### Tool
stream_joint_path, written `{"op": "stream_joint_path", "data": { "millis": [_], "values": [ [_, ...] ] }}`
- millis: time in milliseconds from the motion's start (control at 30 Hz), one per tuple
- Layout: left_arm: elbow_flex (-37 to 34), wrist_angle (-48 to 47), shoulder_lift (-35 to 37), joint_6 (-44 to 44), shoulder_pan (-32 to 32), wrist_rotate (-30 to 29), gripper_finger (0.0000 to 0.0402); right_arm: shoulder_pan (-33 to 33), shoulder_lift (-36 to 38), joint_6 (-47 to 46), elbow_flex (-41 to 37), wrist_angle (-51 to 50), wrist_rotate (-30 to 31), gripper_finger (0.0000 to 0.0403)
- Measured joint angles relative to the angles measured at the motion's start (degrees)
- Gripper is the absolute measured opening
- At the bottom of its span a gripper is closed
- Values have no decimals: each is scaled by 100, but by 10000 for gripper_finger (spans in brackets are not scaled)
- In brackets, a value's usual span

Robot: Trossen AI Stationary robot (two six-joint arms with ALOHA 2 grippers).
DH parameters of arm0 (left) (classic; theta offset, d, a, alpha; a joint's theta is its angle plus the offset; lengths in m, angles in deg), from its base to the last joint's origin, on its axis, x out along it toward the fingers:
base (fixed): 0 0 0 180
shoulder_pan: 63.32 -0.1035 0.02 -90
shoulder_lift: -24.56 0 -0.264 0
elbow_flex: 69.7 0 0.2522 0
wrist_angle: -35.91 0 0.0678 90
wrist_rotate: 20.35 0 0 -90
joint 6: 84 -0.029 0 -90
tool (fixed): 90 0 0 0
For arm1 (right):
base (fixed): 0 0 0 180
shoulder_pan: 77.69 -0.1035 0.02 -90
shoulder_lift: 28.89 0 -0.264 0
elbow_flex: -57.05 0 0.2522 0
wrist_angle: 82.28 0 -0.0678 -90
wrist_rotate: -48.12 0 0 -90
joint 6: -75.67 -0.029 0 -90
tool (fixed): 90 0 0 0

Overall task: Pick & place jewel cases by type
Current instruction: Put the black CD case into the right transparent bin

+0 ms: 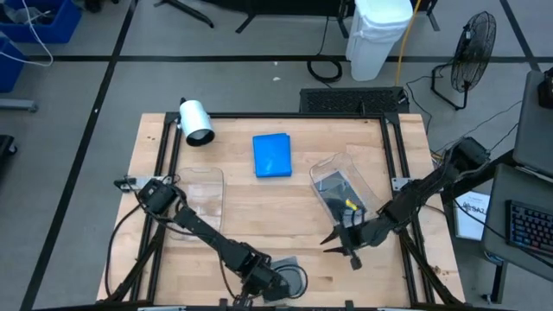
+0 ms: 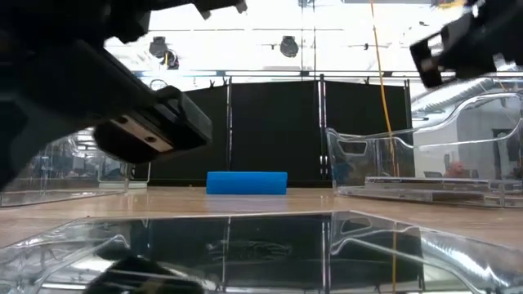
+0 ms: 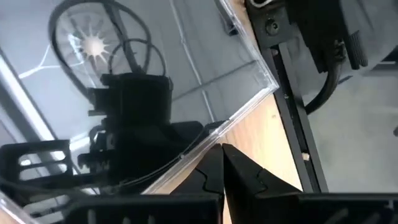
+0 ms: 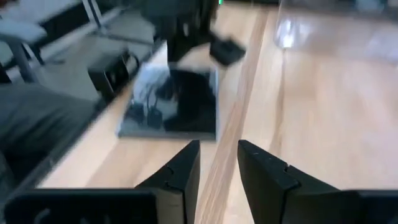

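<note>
**Left hand closed at the grey case's edge, right hand hanging part open**

A grey translucent jewel case point(image 2: 245, 245) is lying nearest the low camera, filling the bottom of that frame with reflections. In the high view the same case point(image 1: 289, 276) is sitting at the bottom centre of the frame, close to the near edge of the counter point(image 1: 259, 207). The left hand point(image 1: 275, 283) is resting at this case, its fingers pressed fully together; in its wrist view the closed fingertips point(image 3: 219, 163) are meeting right at the case's edge point(image 3: 205, 93), and whether they are pinching it I cannot tell.

The right hand point(image 1: 346, 244) is hovering in the lower right of the high view, just below a clear tray point(image 1: 341, 192) that is holding a dark jewel case point(image 1: 335, 190). Its fingers point(image 4: 183, 165) are standing partly apart with nothing between them, and the grey case point(image 4: 171, 102) is showing beyond them on the wood.

A bright blue object is lying flat at the upper centre of the counter, well apart from both hands. A second clear tray point(image 1: 197, 194) is sitting at the left, partly under the left arm
</note>
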Motion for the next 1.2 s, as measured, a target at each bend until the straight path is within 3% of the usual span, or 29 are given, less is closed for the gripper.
{"op": "stream_joint_path", "data": {
  "millis": [267,400,567,967,1200],
  "values": [
    [-26,676,-47,-571,-354,-290,4,-20,-1308,-441,503,51,-427,100],
    [-26,713,-51,-573,-491,-427,9,-28,-1646,-479,974,-858,-662,100],
    [-32,791,-51,-776,-569,-536,4,-26,-1653,-419,1619,-2162,-498,100],
    [-35,732,-51,-969,-575,-608,9,-347,-1118,6,1802,-2778,297,93],
    [-35,717,-51,-1194,-591,-629,7,-968,-1485,-253,2646,-3756,639,58]
  ]
}}
